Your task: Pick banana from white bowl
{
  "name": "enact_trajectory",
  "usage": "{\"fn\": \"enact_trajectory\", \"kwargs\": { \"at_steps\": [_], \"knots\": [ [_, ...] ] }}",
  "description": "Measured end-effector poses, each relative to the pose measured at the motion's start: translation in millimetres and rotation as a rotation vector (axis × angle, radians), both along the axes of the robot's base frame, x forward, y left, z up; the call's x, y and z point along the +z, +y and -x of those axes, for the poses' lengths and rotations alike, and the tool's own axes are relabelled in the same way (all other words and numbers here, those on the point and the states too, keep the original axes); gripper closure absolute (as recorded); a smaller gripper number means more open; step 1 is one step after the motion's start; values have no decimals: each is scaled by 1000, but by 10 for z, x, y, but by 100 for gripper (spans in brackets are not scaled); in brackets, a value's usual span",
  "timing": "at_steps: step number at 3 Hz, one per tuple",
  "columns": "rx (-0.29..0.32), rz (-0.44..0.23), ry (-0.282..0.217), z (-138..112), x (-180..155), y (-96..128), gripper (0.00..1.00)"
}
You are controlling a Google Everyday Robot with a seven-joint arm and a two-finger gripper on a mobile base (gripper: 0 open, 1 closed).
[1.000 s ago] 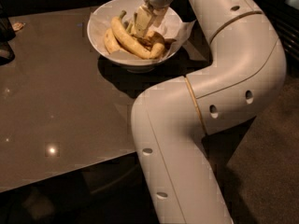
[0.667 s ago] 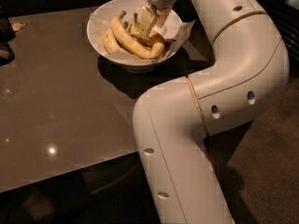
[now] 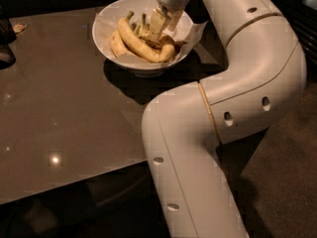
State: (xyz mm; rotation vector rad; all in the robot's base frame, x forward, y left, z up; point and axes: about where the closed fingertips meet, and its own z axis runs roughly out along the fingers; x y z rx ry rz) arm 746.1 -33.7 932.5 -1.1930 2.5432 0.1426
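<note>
The white bowl (image 3: 106,21), lined with crinkled white paper, stands at the far edge of the dark table and holds several bananas. A long yellow banana (image 3: 136,42) lies across the middle, with green stems behind it. A short banana with brown marks (image 3: 167,48) lies at the right side, partly hidden. My gripper (image 3: 159,28) reaches down into the bowl from the upper right. It sits right over the bananas' far ends, beside the short brown-marked one.
My large white arm (image 3: 223,98) curves over the table's right side and fills the right half of the view. The glossy brown table (image 3: 59,113) spreads to the left. A dark object (image 3: 6,43) sits at the far left edge.
My gripper has shifted slightly to the right inside the bowl and tilted a little. The bananas and the bowl have not visibly moved.
</note>
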Motion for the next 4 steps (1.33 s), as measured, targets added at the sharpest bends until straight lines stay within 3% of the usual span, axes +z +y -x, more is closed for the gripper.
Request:
{"fn": "enact_trajectory", "kwargs": {
  "at_steps": [3, 4],
  "knots": [
    [-33, 3, 56, -37, -285, -100, 47],
    [-34, 3, 56, -37, -287, -100, 65]
  ]
}}
